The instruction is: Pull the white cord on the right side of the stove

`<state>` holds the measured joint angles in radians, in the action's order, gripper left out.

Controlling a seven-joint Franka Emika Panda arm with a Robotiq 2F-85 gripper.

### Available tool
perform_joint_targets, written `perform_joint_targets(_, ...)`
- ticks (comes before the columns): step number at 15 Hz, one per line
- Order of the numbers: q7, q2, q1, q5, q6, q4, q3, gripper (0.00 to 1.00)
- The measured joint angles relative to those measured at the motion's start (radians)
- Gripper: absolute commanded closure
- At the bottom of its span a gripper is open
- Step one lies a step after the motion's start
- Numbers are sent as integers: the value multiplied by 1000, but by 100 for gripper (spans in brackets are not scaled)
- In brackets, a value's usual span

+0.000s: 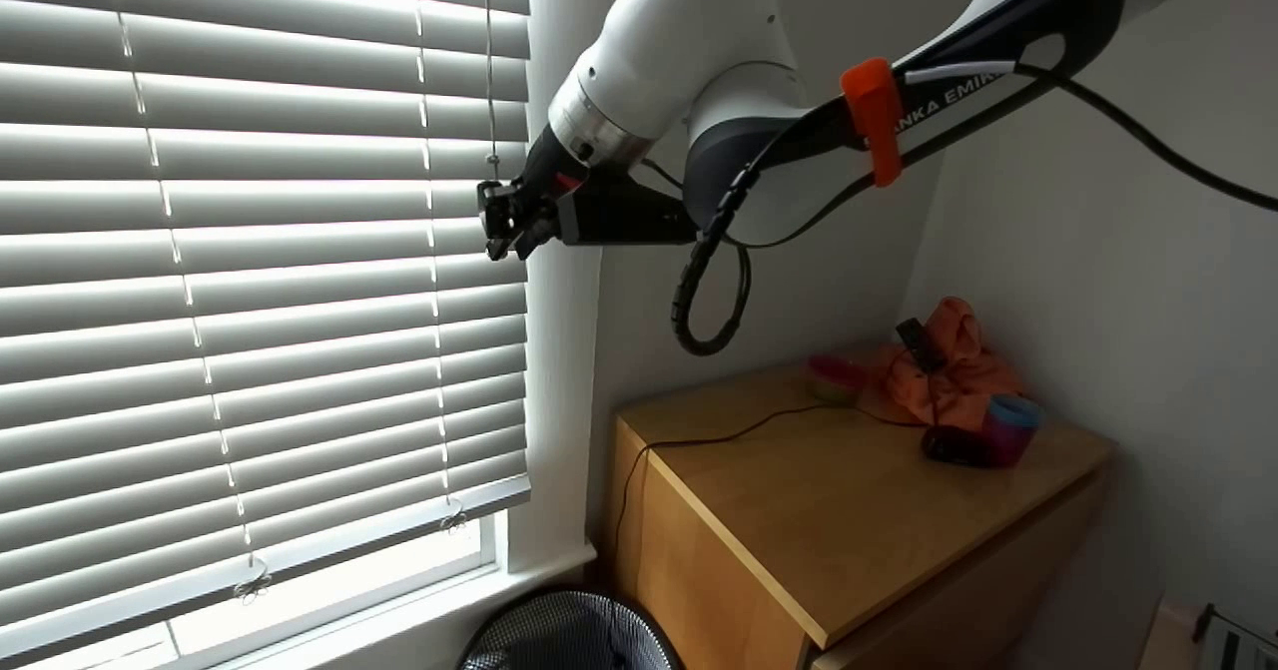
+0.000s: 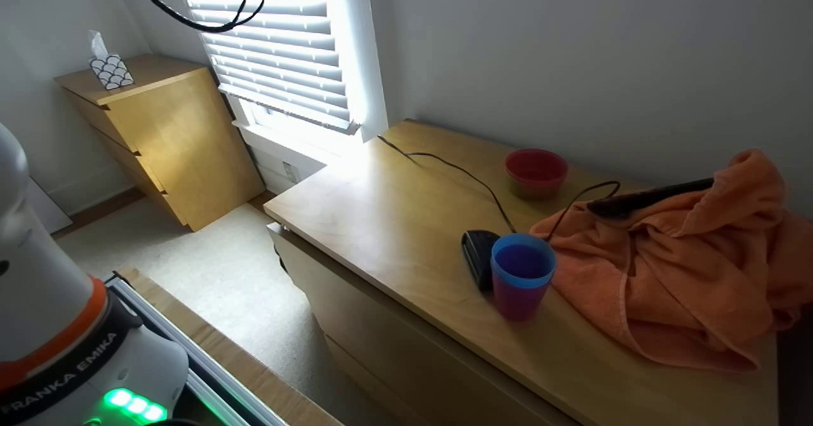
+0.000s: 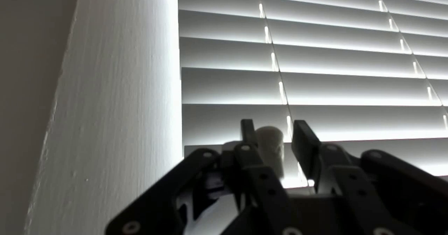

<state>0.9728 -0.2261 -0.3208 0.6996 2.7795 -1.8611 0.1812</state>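
Wrist view, lower centre: gripper spread, blind-cord tassel showing in gap, depth unclear; closing short could knock it aside.

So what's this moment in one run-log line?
gripper: open | cord: hanging near gripper | knob: seen between jaws | blinds: lowered
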Motion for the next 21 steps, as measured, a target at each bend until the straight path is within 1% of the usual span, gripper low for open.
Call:
perform_joint_targets(4, -48, 0, 2, -48, -56, 0, 13, 5)
perform_joint_targets(5, -67, 0, 2, -75, -64, 0, 20, 0)
perform_joint_targets(7, -129, 0, -2, -167, -74, -1, 29, 0)
perform_joint_targets(9, -216, 5, -4, -293, -99, -1, 47, 0)
perform_joint_targets(11, -304, 24, -6, -418, -168, -2, 72, 0)
perform_joint_targets(12, -325, 41, -10, -453, -216, -2, 79, 0)
perform_joint_targets(14, -331, 86, -23, -482, -308, -3, 84, 0)
perform_joint_targets(17, -329, 160, -35, -489, -417, -8, 92, 0)
perform_joint_targets(19, -334, 197, -36, -501, -446, -11, 105, 0)
perform_joint_targets(21, -334, 196, -33, -500, -446, -9, 105, 0)
